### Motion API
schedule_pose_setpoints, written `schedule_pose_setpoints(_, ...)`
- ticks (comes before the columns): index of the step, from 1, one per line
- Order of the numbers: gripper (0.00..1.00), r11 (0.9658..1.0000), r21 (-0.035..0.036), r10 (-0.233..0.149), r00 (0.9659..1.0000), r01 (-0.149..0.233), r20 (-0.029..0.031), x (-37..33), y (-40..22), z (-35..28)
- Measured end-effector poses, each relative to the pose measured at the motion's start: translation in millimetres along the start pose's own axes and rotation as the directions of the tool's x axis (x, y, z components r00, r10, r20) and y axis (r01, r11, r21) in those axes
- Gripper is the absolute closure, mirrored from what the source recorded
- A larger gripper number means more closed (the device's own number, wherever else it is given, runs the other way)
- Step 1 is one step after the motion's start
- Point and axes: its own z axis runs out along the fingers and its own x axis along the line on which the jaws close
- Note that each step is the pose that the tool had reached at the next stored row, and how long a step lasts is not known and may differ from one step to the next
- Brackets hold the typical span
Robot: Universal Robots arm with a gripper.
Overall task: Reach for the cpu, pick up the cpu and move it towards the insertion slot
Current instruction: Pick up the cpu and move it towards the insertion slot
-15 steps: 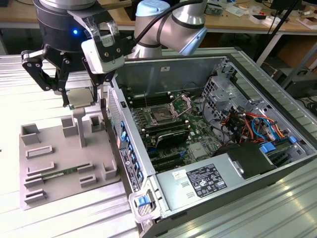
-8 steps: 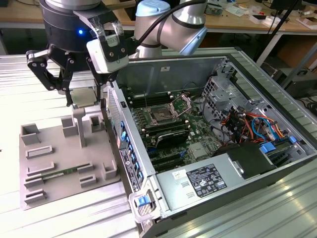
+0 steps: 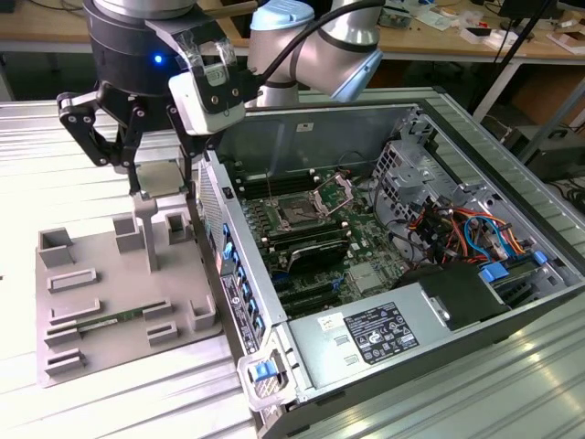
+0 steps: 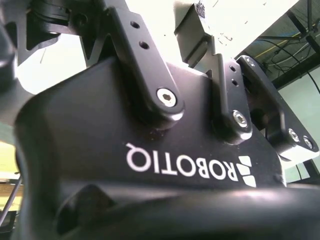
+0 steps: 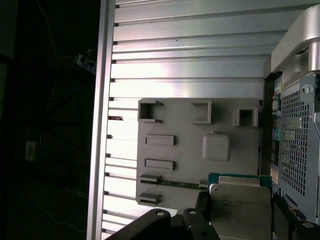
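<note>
Nearest in the exterior view sits the open computer case point(image 3: 384, 274) on the ribbed metal counter point(image 3: 512, 384), its front corner cut off by the frame edge; inside it lie a grey power supply point(image 3: 375, 334), the green motherboard point(image 3: 320, 238) and a tangle of coloured cables point(image 3: 466, 229); the insertion slot point(image 3: 300, 215) sits on that board, a dark square framed in silver with its retention bracket point(image 3: 340, 187) tilted up; the socket's contacts are too small to make out. Beside the case, toward the exterior view's left, lies the grey fixture plate point(image 3: 101, 302) with raised pockets, and a long green memory stick point(image 3: 105, 322) rests in one of its grooves. Above the plate's far part hangs the tool point(image 3: 160, 183), its black fingers closed on the cpu point(image 3: 163, 178), which is held flat, clear of the plate and just beside the case wall; fingers hide its side edges; in the first wrist view the cpu point(image 5: 241, 212) shows its silver top, lower part cut off. Behind, the silver-blue arm point(image 3: 320, 37) is partly cropped.
</note>
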Motion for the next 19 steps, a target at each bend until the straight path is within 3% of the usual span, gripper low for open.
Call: schedule_pose_setpoints(19, 0.45, 1.0, 0.0, 0.0, 1.0, 0.0, 0.0, -19.3, -1.5, 0.2)
